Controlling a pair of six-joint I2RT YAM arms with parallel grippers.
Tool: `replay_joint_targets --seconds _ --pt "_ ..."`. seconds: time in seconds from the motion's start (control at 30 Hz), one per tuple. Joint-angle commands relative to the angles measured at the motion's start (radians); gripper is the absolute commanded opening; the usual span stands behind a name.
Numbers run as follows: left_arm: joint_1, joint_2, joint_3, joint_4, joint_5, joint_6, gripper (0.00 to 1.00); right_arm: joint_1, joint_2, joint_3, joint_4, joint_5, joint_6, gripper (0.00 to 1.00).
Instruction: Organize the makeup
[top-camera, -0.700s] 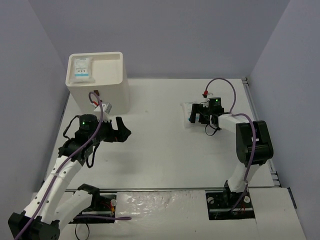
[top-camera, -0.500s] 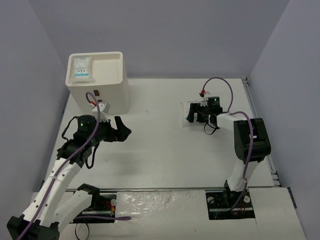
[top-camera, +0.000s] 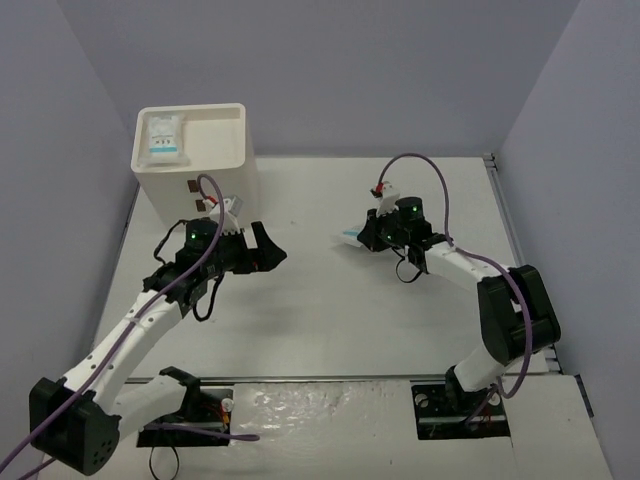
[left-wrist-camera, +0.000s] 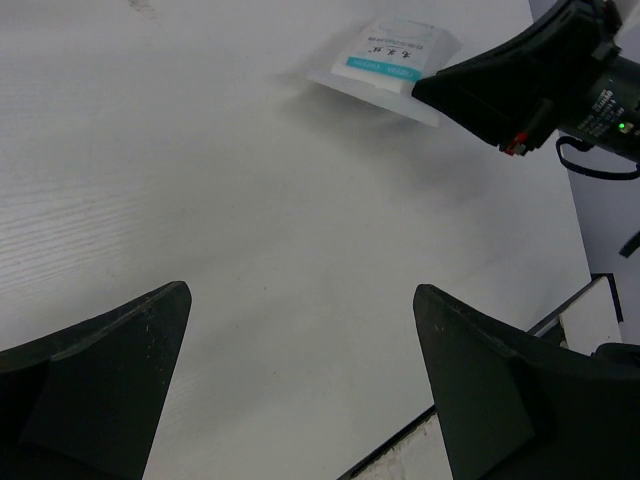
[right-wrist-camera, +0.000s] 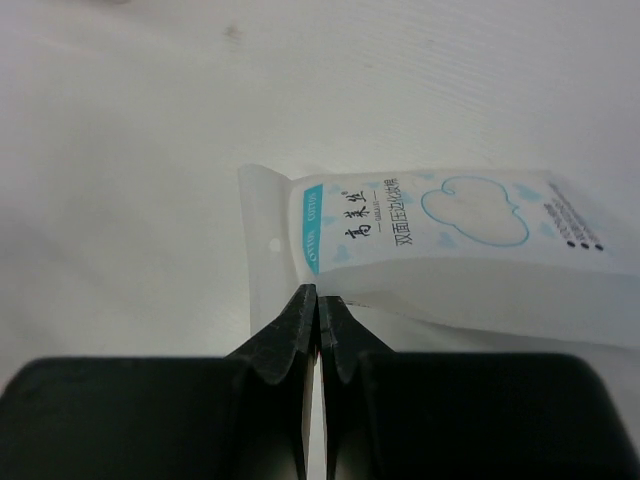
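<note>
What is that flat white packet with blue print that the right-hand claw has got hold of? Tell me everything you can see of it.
The flat white packet looks like a soft plastic pouch, printed with a blue cloud outline, a teal strip and dark characters. One end is a clear sealed flap with a small hang hole. The right gripper is shut on its edge near that flap, holding it tilted, seemingly just off the white table.

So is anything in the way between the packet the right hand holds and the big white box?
Partly. The left hand, open, hangs over the table between the packet and the white box, near the box's front. The right hand pinches the packet's edge. Nothing else visible lies between.
</note>
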Motion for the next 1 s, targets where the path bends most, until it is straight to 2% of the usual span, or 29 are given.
replay_joint_targets --seconds 0.0,0.2,0.4,0.8,0.97 --pt "-0.034 0.057 0.065 0.158 0.0 -0.086 0.92 0.067 -0.174 -0.071 0.195 -0.098 0.065 0.0" --pt "-0.047 0.105 0.07 0.182 0.008 -0.159 0.92 0.128 -0.303 -0.113 0.224 -0.201 0.078 0.0" --pt "-0.048 0.103 0.065 0.243 0.041 -0.231 0.92 0.158 -0.377 -0.119 0.222 -0.334 0.021 0.0" --pt "-0.034 0.076 0.045 0.342 0.154 -0.386 0.92 0.165 -0.418 -0.081 0.198 -0.529 -0.072 0.0" --pt "-0.037 0.121 0.032 0.413 0.237 -0.468 0.92 0.179 -0.406 -0.055 0.191 -0.542 -0.09 0.0"
